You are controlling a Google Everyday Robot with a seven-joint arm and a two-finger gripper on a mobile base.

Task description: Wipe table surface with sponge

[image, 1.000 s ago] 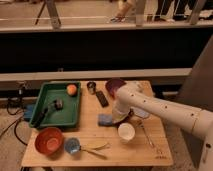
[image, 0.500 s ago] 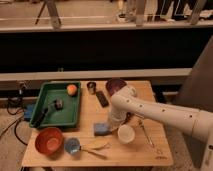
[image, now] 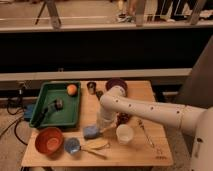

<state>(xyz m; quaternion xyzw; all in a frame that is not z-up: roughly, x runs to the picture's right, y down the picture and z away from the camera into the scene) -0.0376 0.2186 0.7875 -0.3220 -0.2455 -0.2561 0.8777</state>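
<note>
Camera view: since half a second ago the small light-blue soft rectangular sponge (image: 91, 131) has travelled down and leftward over the light tan wooden plank tabletop (image: 150, 150), the white arm following it. The claw (image: 102, 125) sits at the arm's lower end, pressed at the sponge's upper right edge; whether it clamps the sponge or merely pushes it cannot be told. The sponge lies immediately below and left of the claw, flat on the wood, long axis roughly left–right. Judged from this, the wiping stroke is under way, and further travel would run toward the tabletop's near-left corner. Just below-left of the claw stands a round blue-tinted cup (image: 72, 145) close to the sponge's path; a yellowish flat utensil (image: 95, 145) lies below it. A round white cup (image: 124, 134) stands right of the claw. Farther left are a terracotta-coloured bowl (image: 49, 140) and a green plastic tray (image: 70, 116) holding an orange ball (image: 72, 89).
</note>
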